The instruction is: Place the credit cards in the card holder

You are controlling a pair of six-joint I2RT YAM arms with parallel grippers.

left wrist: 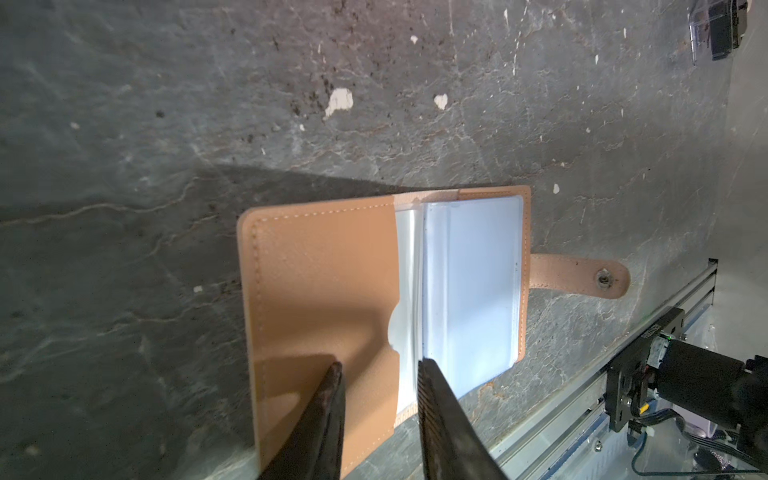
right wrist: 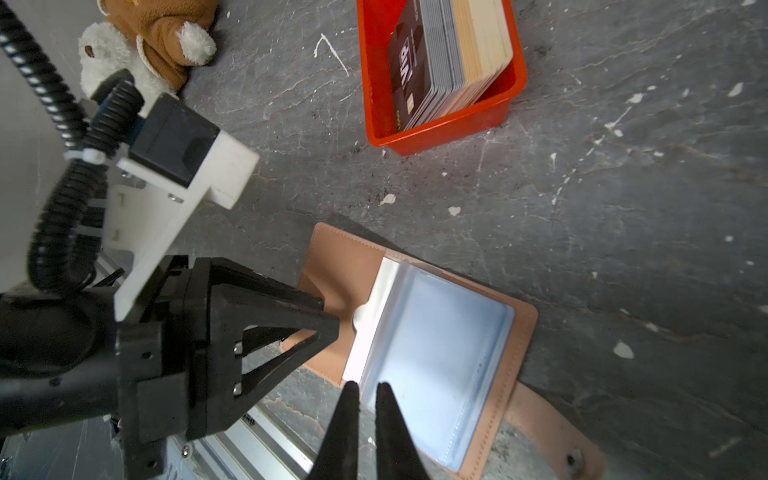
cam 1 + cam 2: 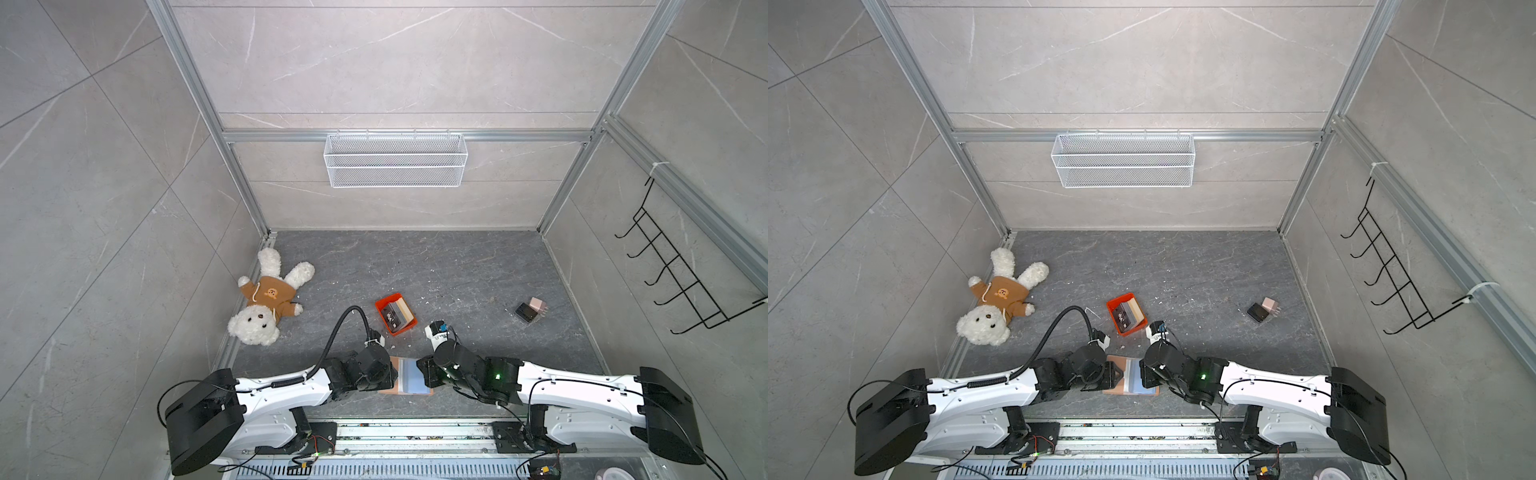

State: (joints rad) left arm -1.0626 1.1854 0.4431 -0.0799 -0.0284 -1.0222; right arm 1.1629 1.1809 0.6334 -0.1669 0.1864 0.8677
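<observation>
Credit cards (image 2: 419, 70) stand packed in the orange tray (image 2: 440, 131). The card holder (image 3: 409, 376) lies open near that tray, toward my base. My left claw (image 1: 380, 368) gapes over its tan flap (image 1: 316, 282). My right claw (image 2: 368, 386), almost closed, sits at its sleeves (image 2: 440, 353).

left arm (image 3: 282, 388) and right arm (image 3: 573, 384) reach inward, wrists bent down; left gripper (image 1: 380, 365) has jaws apart, right gripper (image 2: 366, 387) nearly closed.
</observation>
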